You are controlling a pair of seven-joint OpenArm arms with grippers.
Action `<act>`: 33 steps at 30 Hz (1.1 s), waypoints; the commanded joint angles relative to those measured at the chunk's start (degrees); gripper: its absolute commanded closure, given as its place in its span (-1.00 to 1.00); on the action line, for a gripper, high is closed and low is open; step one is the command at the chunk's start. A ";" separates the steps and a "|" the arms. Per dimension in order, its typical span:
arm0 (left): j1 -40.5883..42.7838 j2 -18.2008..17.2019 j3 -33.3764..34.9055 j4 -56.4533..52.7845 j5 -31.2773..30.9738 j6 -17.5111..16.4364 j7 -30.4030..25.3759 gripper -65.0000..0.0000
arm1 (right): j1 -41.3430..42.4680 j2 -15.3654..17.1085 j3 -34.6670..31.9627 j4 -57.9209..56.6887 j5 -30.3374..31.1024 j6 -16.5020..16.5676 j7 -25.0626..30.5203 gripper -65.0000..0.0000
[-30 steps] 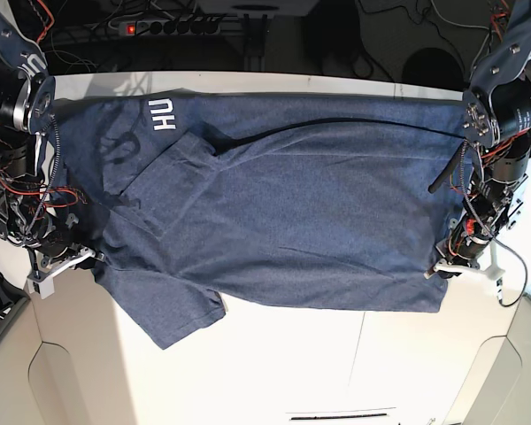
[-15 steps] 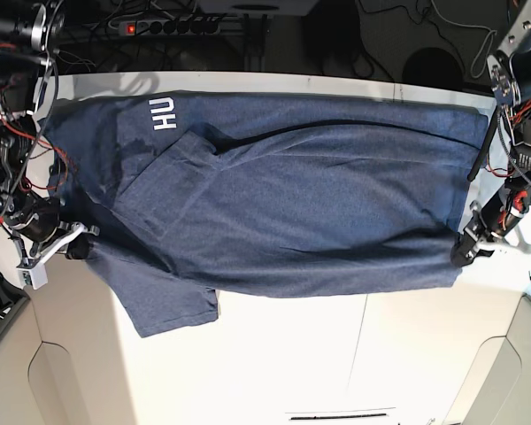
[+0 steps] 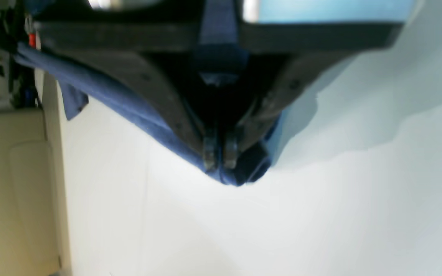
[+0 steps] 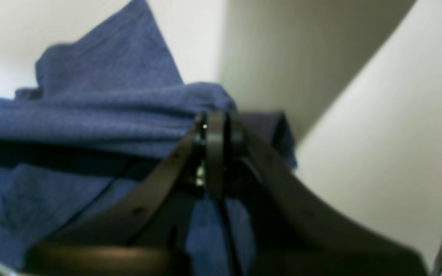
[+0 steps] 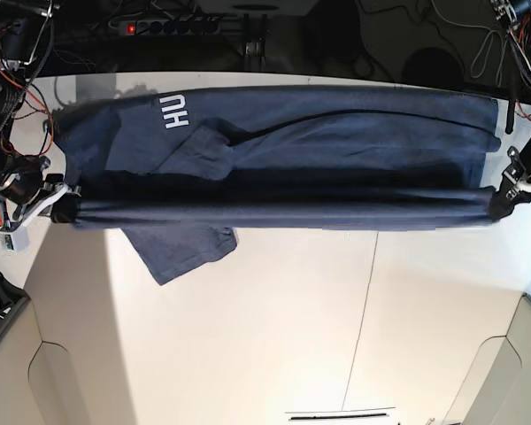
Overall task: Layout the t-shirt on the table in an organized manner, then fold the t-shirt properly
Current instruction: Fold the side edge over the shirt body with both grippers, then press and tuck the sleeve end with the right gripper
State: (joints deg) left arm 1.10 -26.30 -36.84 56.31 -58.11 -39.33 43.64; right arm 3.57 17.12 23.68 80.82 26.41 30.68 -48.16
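The dark navy t-shirt (image 5: 283, 168) hangs stretched taut across the far half of the white table (image 5: 274, 336), its near edge lifted into a straight line between both arms. White letters (image 5: 174, 112) show near its far left corner, and one sleeve (image 5: 181, 251) droops onto the table. My right gripper (image 5: 64, 209) is shut on the shirt's left end; in the right wrist view its fingers (image 4: 215, 134) pinch bunched blue cloth (image 4: 102, 115). My left gripper (image 5: 501, 200) is shut on the right end, and its fingertips (image 3: 210, 153) clamp a fabric corner (image 3: 240, 176).
A thin dark seam (image 5: 365, 301) runs across the tabletop toward the near edge, where rounded cut-outs (image 5: 57, 381) sit at both corners. Behind the table lie a power strip (image 5: 164, 27) and cables. Bare tabletop (image 3: 244, 230) lies under the left gripper.
Both arms have raised and drawn the shirt's near edge up and back, pulling it taut into a straight line. The sleeve slid farther from the near edge.
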 commanded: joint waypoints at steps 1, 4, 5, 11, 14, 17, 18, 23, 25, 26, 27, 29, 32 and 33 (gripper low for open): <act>0.24 -1.49 -0.37 0.98 -1.84 -0.67 0.04 1.00 | 0.02 1.01 0.59 1.09 1.03 -0.22 0.52 1.00; 2.08 -1.11 -0.35 0.96 -4.33 -0.67 3.78 1.00 | -1.77 0.96 0.57 1.09 1.29 -0.24 0.33 1.00; 2.64 -1.01 -0.37 0.96 -4.76 -0.67 4.24 1.00 | -2.27 0.96 0.59 1.09 1.22 -0.24 0.35 1.00; 3.69 -1.05 -0.37 1.09 -7.67 -0.67 7.58 0.33 | -3.28 0.98 0.70 1.31 7.21 -0.24 -2.58 0.91; 3.69 -1.86 -0.37 2.12 -16.02 -0.67 14.36 0.24 | -2.93 0.98 0.85 4.33 11.45 -0.22 -2.84 0.15; 3.69 -2.80 -0.37 4.94 -24.90 -0.67 21.64 0.24 | -1.09 0.98 1.33 9.94 11.47 -0.22 -2.84 -0.03; 3.69 -2.89 -0.37 6.32 -26.62 -0.67 23.28 0.24 | -0.09 0.96 1.49 11.85 11.45 -0.22 -2.67 -0.03; 3.67 -2.91 -0.37 12.26 -26.49 -0.67 24.09 0.24 | 7.91 0.90 1.05 14.78 6.73 -0.26 0.17 0.01; 3.63 -2.91 -0.37 12.85 -25.55 -0.67 23.50 0.24 | 11.69 0.79 -0.35 11.69 3.76 -0.28 1.09 0.05; 3.52 -2.89 -0.37 12.85 -24.81 -0.67 22.84 0.24 | 13.55 0.76 -1.53 9.01 2.91 -0.35 1.60 0.05; 3.50 -2.89 -0.37 12.85 -23.67 -0.67 21.86 0.24 | 15.52 0.79 -2.91 5.57 2.58 -0.44 2.10 0.05; 3.52 -2.86 -0.37 12.85 -22.43 -0.67 20.41 0.24 | 19.06 0.79 -6.10 -2.64 2.49 -0.44 3.19 0.05; 3.50 -2.45 -0.37 12.85 -22.03 -0.67 20.37 0.24 | 23.37 0.24 -11.72 -16.39 2.45 -0.44 5.14 0.05; 3.52 -2.25 -0.37 12.85 -21.94 -0.67 20.39 0.24 | 24.28 -0.09 -13.66 -20.70 2.38 -0.42 5.68 0.05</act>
State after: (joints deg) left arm 5.06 -27.46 -36.84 68.25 -78.70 -39.31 64.71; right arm 26.59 16.38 9.67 58.87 28.27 30.11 -43.35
